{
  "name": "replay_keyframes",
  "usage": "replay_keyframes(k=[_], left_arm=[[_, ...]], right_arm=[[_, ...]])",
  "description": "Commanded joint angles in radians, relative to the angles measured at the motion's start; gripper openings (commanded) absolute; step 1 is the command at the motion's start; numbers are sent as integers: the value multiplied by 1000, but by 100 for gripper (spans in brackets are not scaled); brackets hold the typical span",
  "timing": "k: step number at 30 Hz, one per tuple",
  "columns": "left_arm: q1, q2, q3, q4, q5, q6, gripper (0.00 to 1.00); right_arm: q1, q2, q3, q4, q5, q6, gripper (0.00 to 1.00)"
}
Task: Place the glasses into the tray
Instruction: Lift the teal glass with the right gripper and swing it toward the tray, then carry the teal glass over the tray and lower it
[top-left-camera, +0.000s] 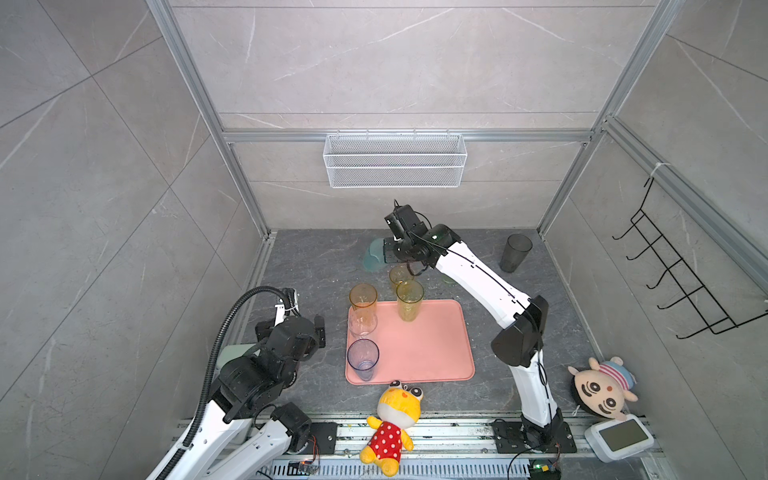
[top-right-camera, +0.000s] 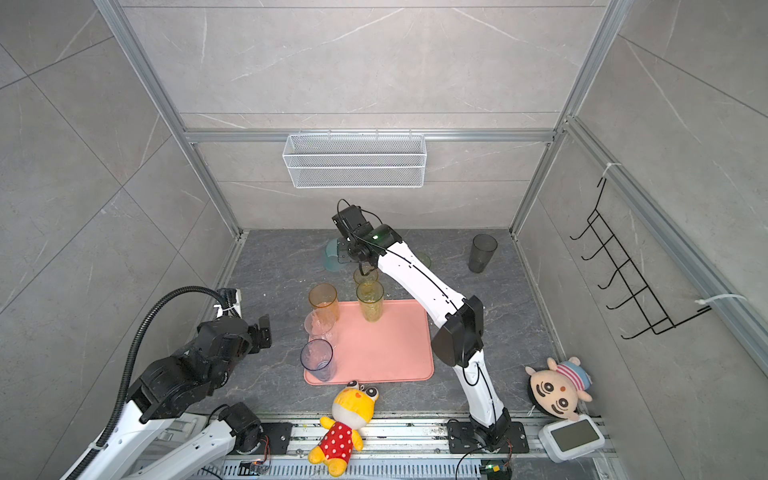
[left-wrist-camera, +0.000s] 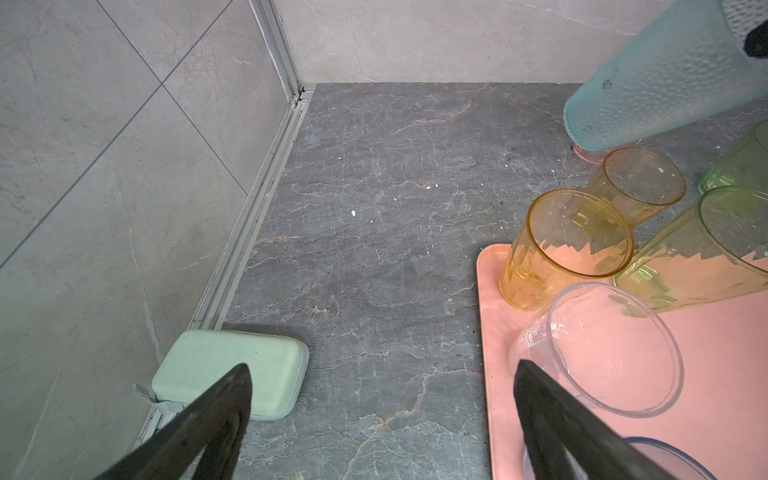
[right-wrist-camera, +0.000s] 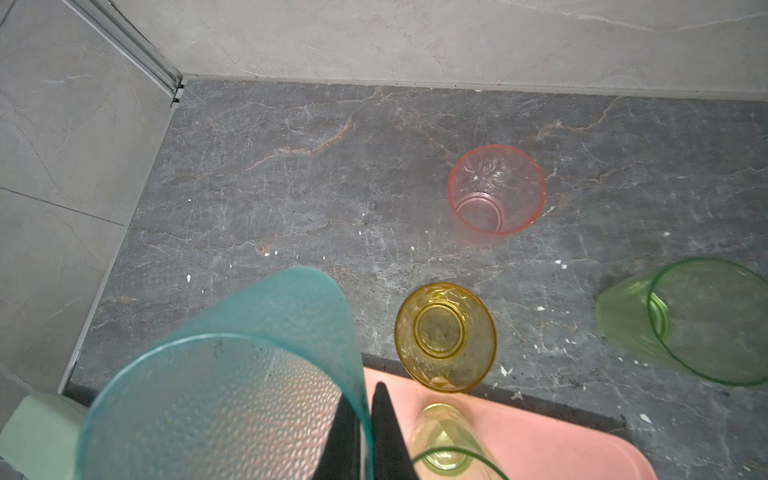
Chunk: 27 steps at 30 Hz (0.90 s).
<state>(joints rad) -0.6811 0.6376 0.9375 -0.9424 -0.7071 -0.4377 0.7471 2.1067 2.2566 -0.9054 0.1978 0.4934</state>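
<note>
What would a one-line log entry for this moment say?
right gripper: shut on teal glass, tilted | left gripper: open, empty, beside tray | grey glass: standing far right, off tray

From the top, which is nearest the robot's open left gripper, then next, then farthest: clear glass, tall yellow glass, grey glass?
1. Clear glass, left edge of the tray.
2. Tall yellow glass, tray's far edge.
3. Grey glass, far right corner.
</note>
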Motion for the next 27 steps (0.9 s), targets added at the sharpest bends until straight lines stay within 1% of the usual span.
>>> replay_keyframes(k=[1,3,7,13,15,21,27], left_arm=[[-6,-13,-3,-1,-34,-25,98],[-8,-14,-2,0,-35,-27,98],[-8,-16,-2,0,-35,-27,98],[-8,-21,-2,-2,-38,-28,98],[-8,-21,-2,-2,-41,-27,98],[-8,-19,0,-5,-49,-28,97],[-9,-21,1,-5,-52,-29,97]], right_arm=[[-2,-149,-106,86,29,-18,0],[-2,-205,-168,91,35,-23,0],[-2,-302,-243,60,49,-41,0],[-2,-400,-291,-54,32,-76,0],[-2,-412,-285,-117,54,-74,0],[2,-456,-317,-213,6,-84,0],[8,-553,-445,-205,-27,-91,0]])
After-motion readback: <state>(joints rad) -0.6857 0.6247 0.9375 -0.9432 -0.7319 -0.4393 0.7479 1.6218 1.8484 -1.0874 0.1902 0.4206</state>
